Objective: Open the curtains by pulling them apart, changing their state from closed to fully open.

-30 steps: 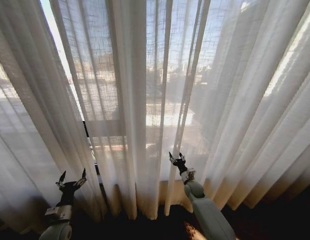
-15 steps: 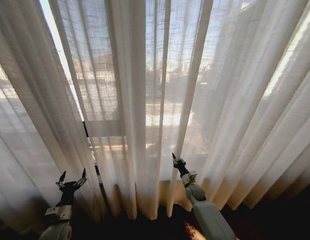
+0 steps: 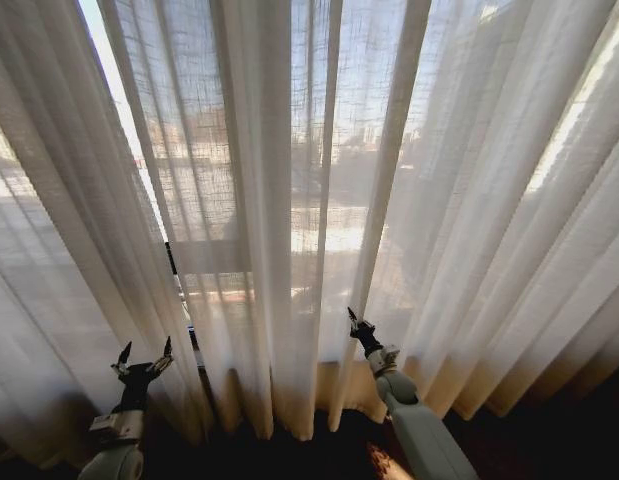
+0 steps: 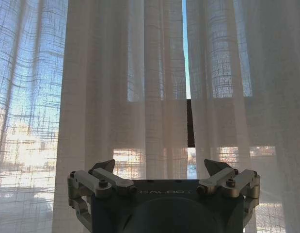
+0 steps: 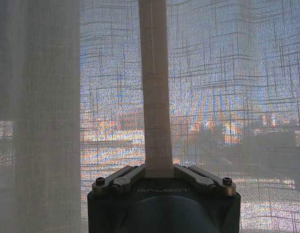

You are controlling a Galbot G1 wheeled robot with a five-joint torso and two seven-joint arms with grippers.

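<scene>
Curtains (image 3: 319, 200) of sheer white pleated fabric hang across the whole head view, from twelve o'clock down to a cream-tinted hem near six o'clock, with daylight and blurred buildings showing through the weave. At the right gripper (image 3: 354, 322) the fingers (image 5: 124, 177) are clenched on a narrow vertical fold (image 5: 156, 92) of the curtains; in the right wrist view both fingers slant inward and meet at the foot of that fold, which rises straight up from between them. Outward from there, the gripper sits at about five o'clock from the centre of the head view, tips pointing toward eleven o'clock, and its pale arm (image 3: 424, 440) runs down toward five o'clock to the frame's lower edge. The gripped fold climbs from the gripper toward one o'clock as a taut, darker strip against the brighter sheer fabric.

The left gripper (image 3: 143, 352) has its fingers (image 4: 103, 167) released, spread wide with nothing between them. In the left wrist view the fabric hangs beyond the tips, apart from them, and a thin gap (image 4: 185, 63) between two panels shows a sliver of sky over a dark vertical bar (image 4: 190, 124). In the head view this gripper rests at about eight o'clock, tips pointing up toward twelve, close in front of the pleats near the hem, its arm dropping to the lower edge at seven o'clock. A dark floor (image 3: 549, 440) shows below the hem toward five o'clock
</scene>
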